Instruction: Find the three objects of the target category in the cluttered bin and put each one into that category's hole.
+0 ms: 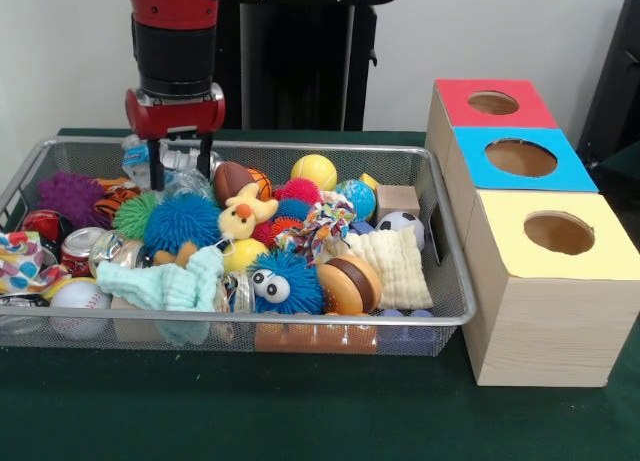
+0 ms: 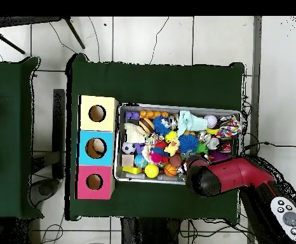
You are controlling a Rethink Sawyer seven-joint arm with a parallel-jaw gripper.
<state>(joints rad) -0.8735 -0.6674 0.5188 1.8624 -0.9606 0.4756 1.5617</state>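
Gripper (image 1: 181, 164): two dark fingers, fully parted, nothing between them. It is lowered at the bin's (image 1: 455, 319) back edge, toward the corner farthest from the boxes, directly over a crumpled plastic bottle (image 1: 160, 161). In the overhead view the arm hides the tool.

Target category is not stated. Judging by the tool's position, the bottle is the likely target.

Location: bottle lies on its side against the bin's back wall, with a purple ball (image 1: 70, 196) on one side and a football (image 1: 231, 179) on the other.

Orientation: long axis appears to run along the back edge; which end carries the cap cannot be told.

Handling (judgement): light, thin-walled, already dented, smooth and likely slippery. It will yield under pressure. Grip across the short axis near mid-body.

Receiving holes: red box (image 1: 490, 103), blue box (image 1: 520, 158), yellow box (image 1: 556, 235), all beside the bin's end.
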